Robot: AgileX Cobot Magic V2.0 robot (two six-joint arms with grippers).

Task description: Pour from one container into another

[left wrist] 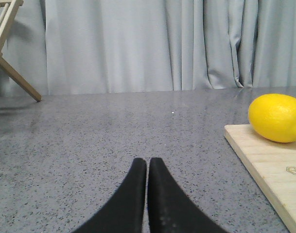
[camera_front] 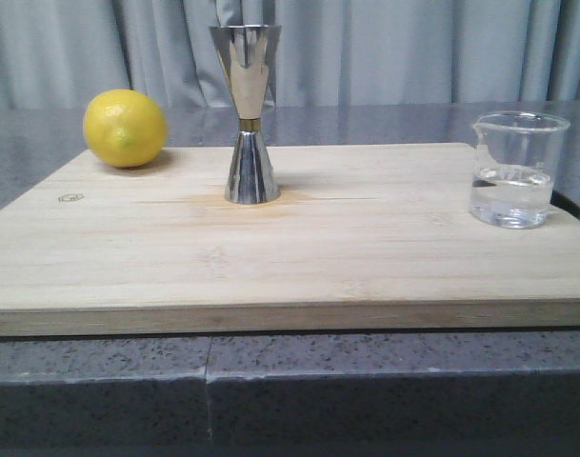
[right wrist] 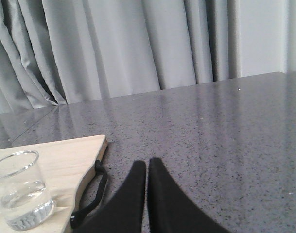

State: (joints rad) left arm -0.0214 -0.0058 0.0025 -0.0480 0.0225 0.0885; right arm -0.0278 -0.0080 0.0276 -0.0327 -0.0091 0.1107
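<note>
My clear glass beaker (camera_front: 518,169) stands upright at the right end of the wooden board (camera_front: 290,257), about a third full of clear liquid, its pouring lip to the left. The mirror-polished jigger (camera_front: 248,114), gold-banded at its waist, stands mid-board. My left end effector (left wrist: 147,167) and right end effector (right wrist: 147,170) are pressed together, empty, over the grey bench (right wrist: 211,126).

no readable text; cutting board (camera_front: 366,248) bears a small hexagon mark.

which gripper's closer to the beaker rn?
Right. The right gripper sits shut just off the board edge beside the beaker. The left gripper is shut beyond the opposite end, near the lemon.
</note>
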